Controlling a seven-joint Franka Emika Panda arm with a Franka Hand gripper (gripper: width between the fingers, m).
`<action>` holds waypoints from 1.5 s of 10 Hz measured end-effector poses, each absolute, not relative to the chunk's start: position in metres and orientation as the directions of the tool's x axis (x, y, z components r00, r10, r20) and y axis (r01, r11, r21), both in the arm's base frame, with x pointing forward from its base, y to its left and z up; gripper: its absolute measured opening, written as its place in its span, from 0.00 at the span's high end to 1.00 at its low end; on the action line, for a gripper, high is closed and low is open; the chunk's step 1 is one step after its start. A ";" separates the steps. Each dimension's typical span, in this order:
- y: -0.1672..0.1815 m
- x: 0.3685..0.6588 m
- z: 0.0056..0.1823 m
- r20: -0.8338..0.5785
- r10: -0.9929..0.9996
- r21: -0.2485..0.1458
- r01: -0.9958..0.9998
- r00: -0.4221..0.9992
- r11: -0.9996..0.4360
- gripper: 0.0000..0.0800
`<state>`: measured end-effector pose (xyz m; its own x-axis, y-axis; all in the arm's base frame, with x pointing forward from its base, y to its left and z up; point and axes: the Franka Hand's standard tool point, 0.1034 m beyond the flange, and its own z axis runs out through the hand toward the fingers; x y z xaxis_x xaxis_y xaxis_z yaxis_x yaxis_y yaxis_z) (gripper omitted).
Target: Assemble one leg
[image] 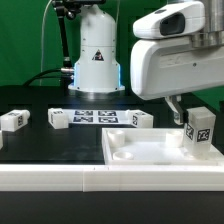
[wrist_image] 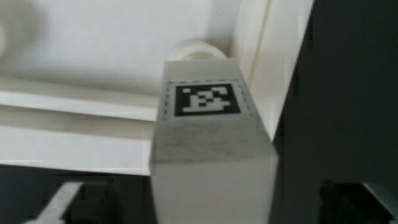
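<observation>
A white leg (image: 201,131) with a black-and-white tag stands upright on the right end of the large white panel (image: 140,152) in the exterior view. In the wrist view the same leg (wrist_image: 210,140) fills the middle, its far end against the panel (wrist_image: 80,95). My gripper (image: 191,114) hangs right over it. In the wrist view my gripper (wrist_image: 210,208) straddles the leg, and dark gaps show between the leg and each of the fingers (wrist_image: 59,206). The jaws stand open and touch nothing.
Three more tagged legs lie on the black table: one at the exterior view's left (image: 13,120), one beside it (image: 59,119), one nearer the middle (image: 138,119). The marker board (image: 96,116) lies between them. The robot base (image: 96,55) stands behind.
</observation>
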<state>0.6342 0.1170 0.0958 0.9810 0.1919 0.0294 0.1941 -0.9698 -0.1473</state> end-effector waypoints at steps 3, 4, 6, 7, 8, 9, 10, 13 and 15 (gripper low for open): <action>0.117 0.634 0.096 0.030 0.192 -0.147 0.194 0.981 -0.970 0.64; 0.117 0.634 0.096 0.029 0.187 -0.148 0.189 0.982 -0.971 0.64; 0.117 0.634 0.096 0.027 0.165 -0.148 0.167 0.986 -0.975 0.64; 0.118 0.632 0.096 0.029 0.135 -0.148 0.138 0.990 -0.979 0.64; 0.116 0.629 0.096 0.029 0.013 -0.147 0.017 1.000 -0.989 0.64; 0.114 0.626 0.096 0.031 -0.066 -0.147 -0.061 0.997 -0.987 0.64; 0.113 0.625 0.095 0.035 -0.152 -0.149 -0.145 0.988 -0.978 0.64; 0.108 0.623 0.095 0.040 -0.366 -0.159 -0.356 0.930 -0.921 0.64; 0.105 0.624 0.095 0.027 -0.550 -0.169 -0.538 0.835 -0.826 0.64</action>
<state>0.6239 0.1048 0.0947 0.8350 -0.5496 0.0269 -0.5381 -0.8257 -0.1690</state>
